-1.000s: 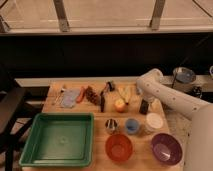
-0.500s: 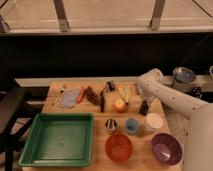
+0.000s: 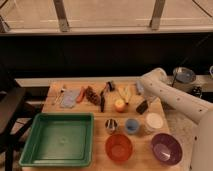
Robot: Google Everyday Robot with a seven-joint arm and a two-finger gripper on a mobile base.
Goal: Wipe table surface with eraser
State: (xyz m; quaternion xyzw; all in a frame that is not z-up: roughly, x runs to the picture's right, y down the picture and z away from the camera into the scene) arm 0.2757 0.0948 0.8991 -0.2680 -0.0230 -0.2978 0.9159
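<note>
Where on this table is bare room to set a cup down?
The table surface is bare between the green tray and the metal cup, below the black-handled tool. The right side is crowded: there the gripper is shut near the eraser, beside the white cup.

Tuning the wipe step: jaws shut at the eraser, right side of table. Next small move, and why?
Probably a short move to open the jaws and lower them around the eraser. The gripper sits at the table's right side, jaws shut, but not holding the eraser, so wiping can't start yet. Keep it short: the white cup and orange object stand close.
</note>
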